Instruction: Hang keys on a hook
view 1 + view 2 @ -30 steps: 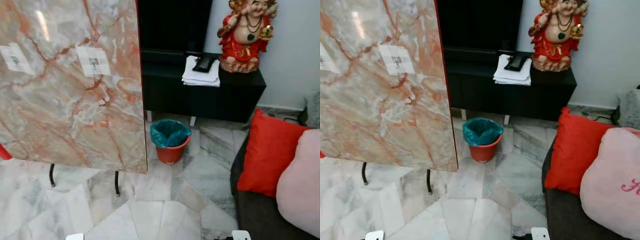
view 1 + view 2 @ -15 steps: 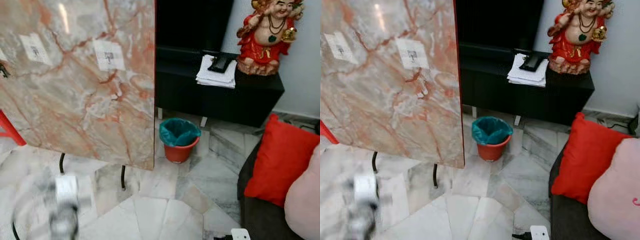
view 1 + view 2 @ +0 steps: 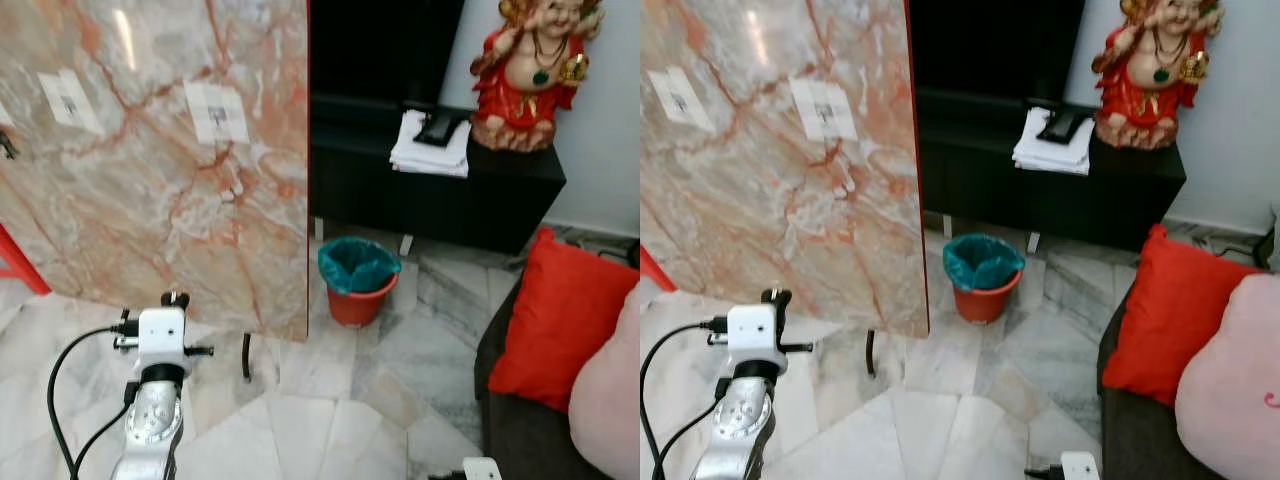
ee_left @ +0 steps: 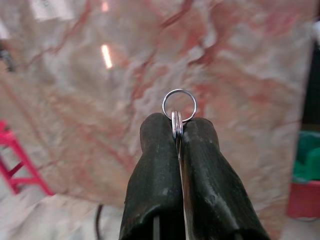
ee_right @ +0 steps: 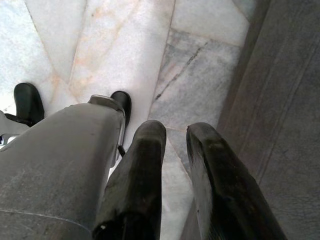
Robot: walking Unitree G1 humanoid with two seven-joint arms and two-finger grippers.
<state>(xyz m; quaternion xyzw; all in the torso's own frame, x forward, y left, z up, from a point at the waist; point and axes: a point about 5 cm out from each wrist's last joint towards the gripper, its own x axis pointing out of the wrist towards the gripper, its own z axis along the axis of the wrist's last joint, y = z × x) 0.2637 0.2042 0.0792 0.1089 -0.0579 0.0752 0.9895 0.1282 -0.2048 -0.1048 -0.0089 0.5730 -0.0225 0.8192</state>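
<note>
My left gripper is shut on a silver key ring; the ring sticks up above the fingertips and the keys are hidden between the fingers. In the eye views the left arm is raised, with the left gripper low in front of a pink-veined marble board. A small dark hook sits at the board's far left, well above and left of the gripper; it is also in the left wrist view as the hook. White labels are stuck on the board. My right gripper hangs over the floor, its fingers slightly apart and holding nothing.
The board stands on thin black legs. A red bin with a teal liner is right of it, before a black cabinet carrying papers and a red statue. A red cushion lies on a sofa at right; a red stand is at left.
The view turned left between one second ago and half a second ago. My left arm rose from the bottom edge, blurred half a second ago, and now holds steady before the board.
</note>
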